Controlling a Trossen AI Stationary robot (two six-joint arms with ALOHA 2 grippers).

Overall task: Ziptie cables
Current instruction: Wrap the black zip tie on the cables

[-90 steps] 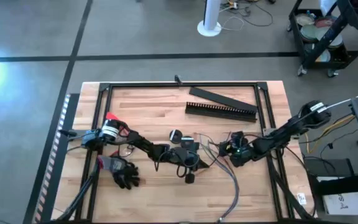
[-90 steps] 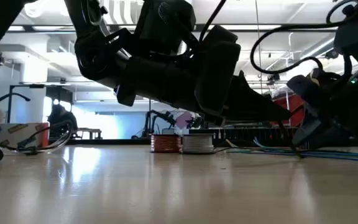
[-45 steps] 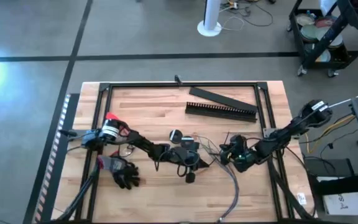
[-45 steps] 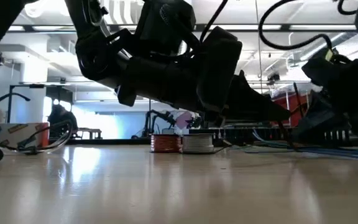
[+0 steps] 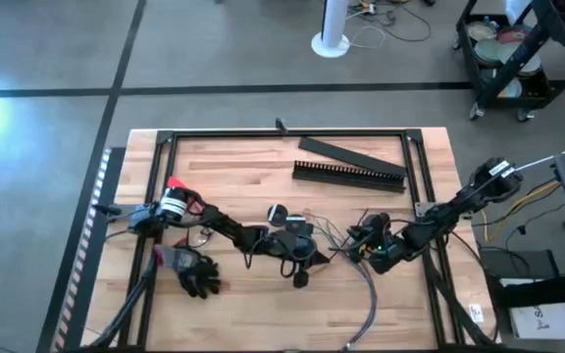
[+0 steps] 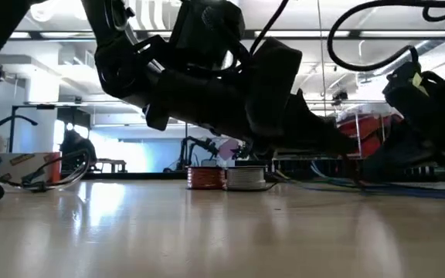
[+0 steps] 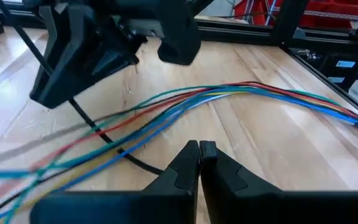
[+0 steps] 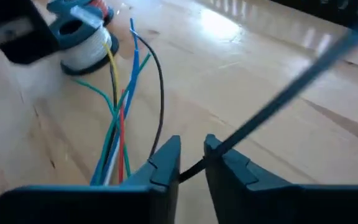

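A pale wooden worktop with visible grain, framed by black metal rails, is seen from above. Near its middle, the left end effector lies low over the surface, its two dark, wedge-shaped fingers pressed together with nothing between them. Just beyond them runs a bundle of thin, glossy cables in red, green, blue and black, lying in loose curves on the wood. The right end effector faces it from the right, close by. Its fingers are slightly parted, with the ziptie, a thin, straight black plastic strip, passing through the gap. A long, comb-toothed black duct lies farther back.
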